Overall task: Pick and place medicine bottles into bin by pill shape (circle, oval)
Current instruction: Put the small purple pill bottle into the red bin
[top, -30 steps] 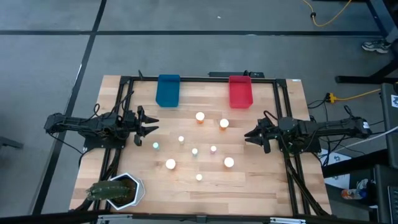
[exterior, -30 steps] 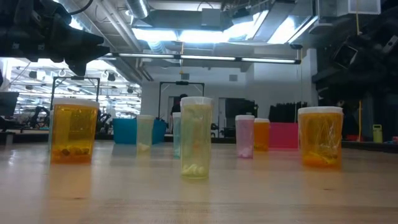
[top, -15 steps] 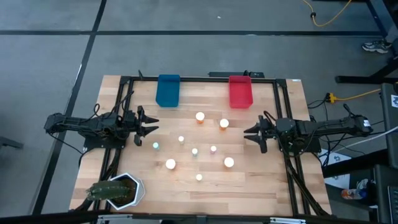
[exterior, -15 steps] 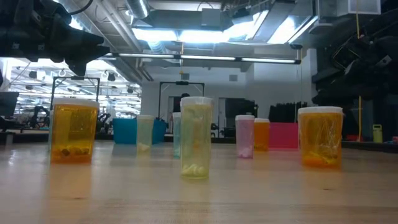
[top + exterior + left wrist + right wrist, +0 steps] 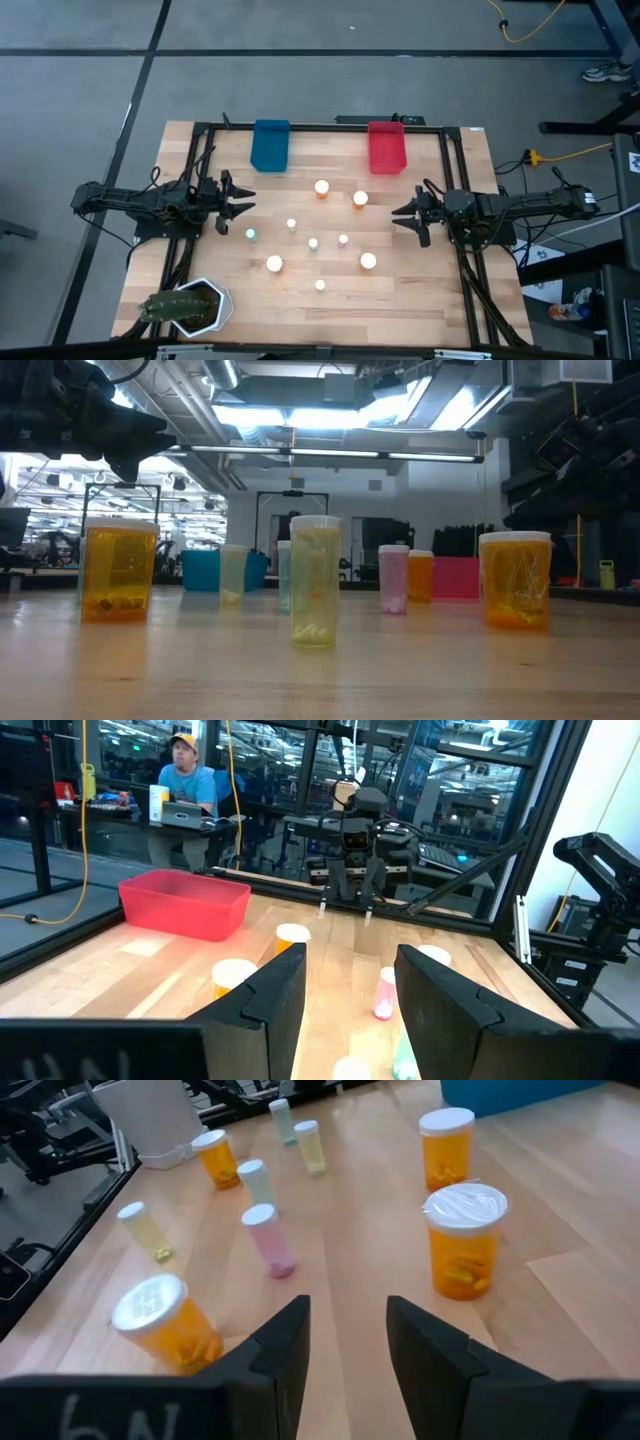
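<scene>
Nothing held: right jaws (image 5: 403,215) are keeping their gap, empty, narrowly parted.
Left jaws (image 5: 243,201): idling, narrowly parted.
White-capped medicine bottles (image 5: 321,187): all standing unsorted on wooden desk (image 5: 420,290).

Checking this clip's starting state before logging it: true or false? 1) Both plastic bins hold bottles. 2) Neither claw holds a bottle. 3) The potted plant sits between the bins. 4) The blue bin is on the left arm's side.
1) False: the blue plastic bin and the red plastic bin look empty; the white-capped medicine bottles stand on the wooden table.
2) True: the left claw and the right claw are empty, jaws apart.
3) False: the green plant in a white pot sits at the table's near left corner.
4) True.
</scene>
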### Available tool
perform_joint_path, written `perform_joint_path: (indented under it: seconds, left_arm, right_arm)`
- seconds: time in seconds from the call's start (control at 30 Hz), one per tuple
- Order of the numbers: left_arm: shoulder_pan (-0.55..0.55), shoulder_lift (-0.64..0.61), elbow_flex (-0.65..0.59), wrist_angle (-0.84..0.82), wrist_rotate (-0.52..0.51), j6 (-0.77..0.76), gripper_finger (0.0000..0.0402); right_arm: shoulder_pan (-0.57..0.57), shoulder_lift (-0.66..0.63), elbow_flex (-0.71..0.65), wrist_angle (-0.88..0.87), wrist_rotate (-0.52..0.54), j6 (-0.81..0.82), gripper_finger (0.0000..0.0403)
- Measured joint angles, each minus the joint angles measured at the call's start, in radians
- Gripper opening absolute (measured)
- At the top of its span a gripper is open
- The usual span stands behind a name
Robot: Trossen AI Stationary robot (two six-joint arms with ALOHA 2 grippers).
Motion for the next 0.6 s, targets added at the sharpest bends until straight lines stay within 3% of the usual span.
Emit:
perform_joint_path:
  seconds: [0.43,0.6]
  left_arm:
    - [0.000,0.000,0.000,0.000,0.000,0.000,0.0147]
    - [0.000,0.000,0.000,0.000,0.000,0.000,0.0147]
  right_arm:
    - [0.000,0.000,0.000,-0.001,0.008,0.053,0.0136]
    - [0.000,0.019,0.072,-0.132,0.035,0.081,0.0136]
